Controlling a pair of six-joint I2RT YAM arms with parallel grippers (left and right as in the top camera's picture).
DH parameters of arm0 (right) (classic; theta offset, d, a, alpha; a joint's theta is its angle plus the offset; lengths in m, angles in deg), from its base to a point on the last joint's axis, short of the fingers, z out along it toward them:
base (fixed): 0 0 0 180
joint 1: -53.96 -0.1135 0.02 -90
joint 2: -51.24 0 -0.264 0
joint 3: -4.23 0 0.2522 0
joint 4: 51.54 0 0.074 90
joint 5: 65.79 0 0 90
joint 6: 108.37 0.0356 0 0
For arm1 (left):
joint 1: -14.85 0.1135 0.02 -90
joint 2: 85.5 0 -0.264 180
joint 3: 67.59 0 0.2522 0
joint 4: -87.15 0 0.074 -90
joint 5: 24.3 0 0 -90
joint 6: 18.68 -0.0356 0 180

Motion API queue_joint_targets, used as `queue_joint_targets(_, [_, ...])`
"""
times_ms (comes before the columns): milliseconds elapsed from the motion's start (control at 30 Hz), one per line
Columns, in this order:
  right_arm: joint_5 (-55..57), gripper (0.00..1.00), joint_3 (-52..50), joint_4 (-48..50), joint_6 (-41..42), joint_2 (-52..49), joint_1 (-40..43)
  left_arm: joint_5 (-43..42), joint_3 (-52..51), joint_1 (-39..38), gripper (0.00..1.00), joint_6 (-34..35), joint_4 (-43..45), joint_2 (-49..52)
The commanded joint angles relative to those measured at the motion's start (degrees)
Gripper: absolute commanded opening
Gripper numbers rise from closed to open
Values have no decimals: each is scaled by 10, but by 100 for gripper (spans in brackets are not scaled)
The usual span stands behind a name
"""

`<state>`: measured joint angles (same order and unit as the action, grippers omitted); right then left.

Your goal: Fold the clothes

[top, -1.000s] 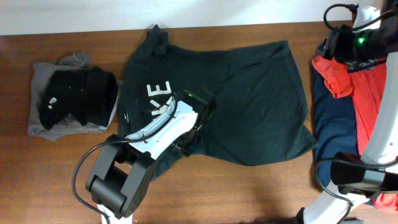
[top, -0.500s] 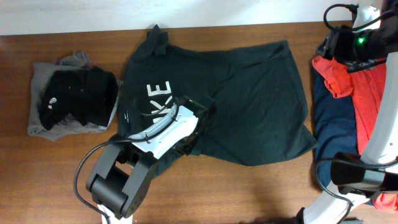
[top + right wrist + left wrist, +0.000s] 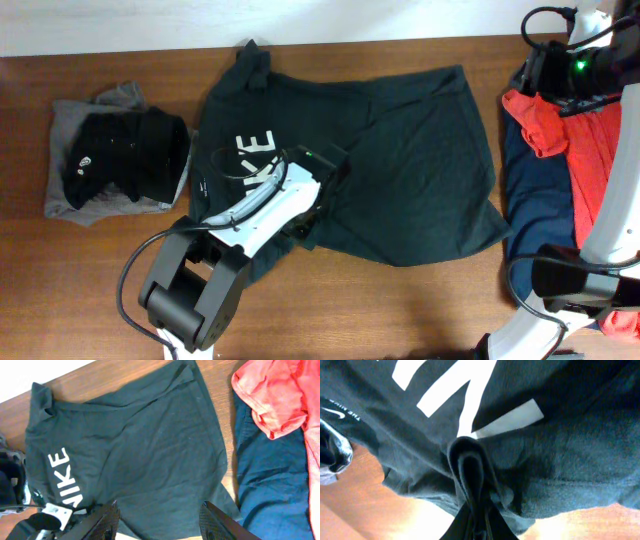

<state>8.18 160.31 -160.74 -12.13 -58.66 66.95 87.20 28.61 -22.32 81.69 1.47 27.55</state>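
Now left claw (image 3: pixel 476 517) clamped on T-shirt (image 3: pixel 410 170).
I see it pinching a fold by the white letters (image 3: pixel 465 390), shirt spread at centre of table (image 3: pixel 90 270); right claw (image 3: pixel 160 520) gapes empty, far right.

Overhead you read only 2 letters on the T-shirt (image 3: pixel 420 170); the left arm (image 3: pixel 270 205) hides the rest. The red garment (image 3: pixel 590 140) is cropped.

Legend | dark T-shirt (image 3: pixel 150 445): white block letters (image 3: pixel 62 477) read "NIKE" in right wrist view, "KE" overhead | small white print (image 3: pixel 342 409) beside a swoosh mark (image 3: pixel 334 414) begins "THE", rest unclear | black garment (image 3: pixel 125 150): small white mark, unreadable
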Motion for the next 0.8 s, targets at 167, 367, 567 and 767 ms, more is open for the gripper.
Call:
queue_joint_targets(167, [17,56,0,3,0,-2,2,23,28,-1,10,3,-28,-2])
queue_joint_targets(367, [17,57,0,3,0,-2,2,24,28,-1,17,3,-30,-3])
queue_joint_targets(567, [18,56,0,3,0,-2,2,45,58,22,0,3,-58,-5])
queue_joint_targets(767, [17,57,-4,2,0,-20,2,-95,91,67,21,-38,-61,-11])
